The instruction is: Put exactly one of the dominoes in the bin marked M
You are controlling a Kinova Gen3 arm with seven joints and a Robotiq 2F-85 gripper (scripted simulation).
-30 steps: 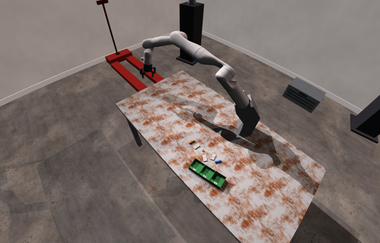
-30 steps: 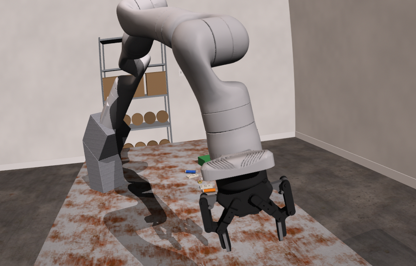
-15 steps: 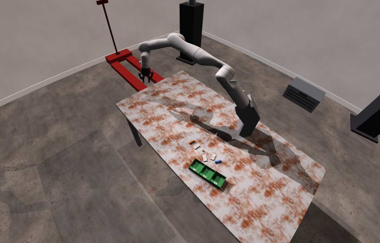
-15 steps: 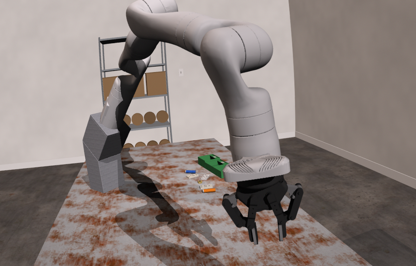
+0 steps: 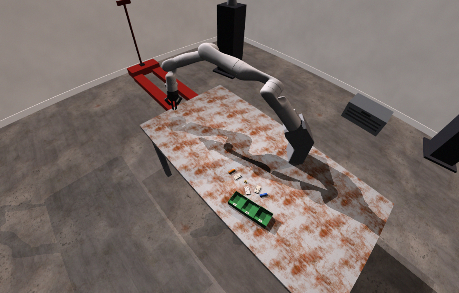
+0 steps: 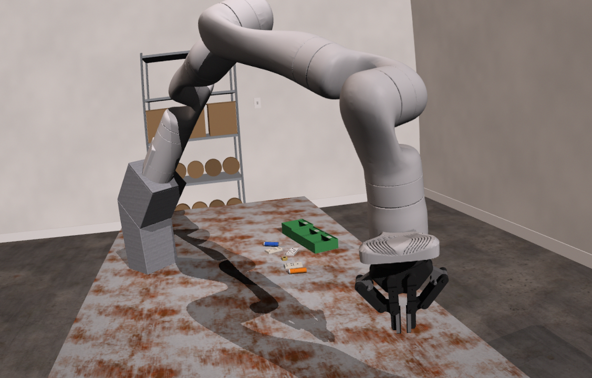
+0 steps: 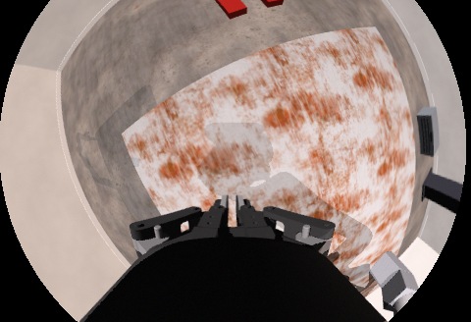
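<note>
The claw [image 6: 401, 324] hangs above the far corner of the worktop [image 5: 296, 237], clenched with nothing between its fingers — they point straight down. The three dominoes [image 5: 247, 189] lie flat near the middle of the worktop, well apart from the claw, just beside the green row of bins [image 5: 250, 209]. An orange cylinder [image 5: 231, 171] and a blue one [image 5: 263, 195] lie among them — none is inside a bin.

Arm [image 6: 326, 70] arches high from its base and bends down to a vertical wrist. Gripper [image 6: 403, 324] points straight down, fingers [image 6: 397, 319] nearly together and parallel, nothing held between them.
</note>
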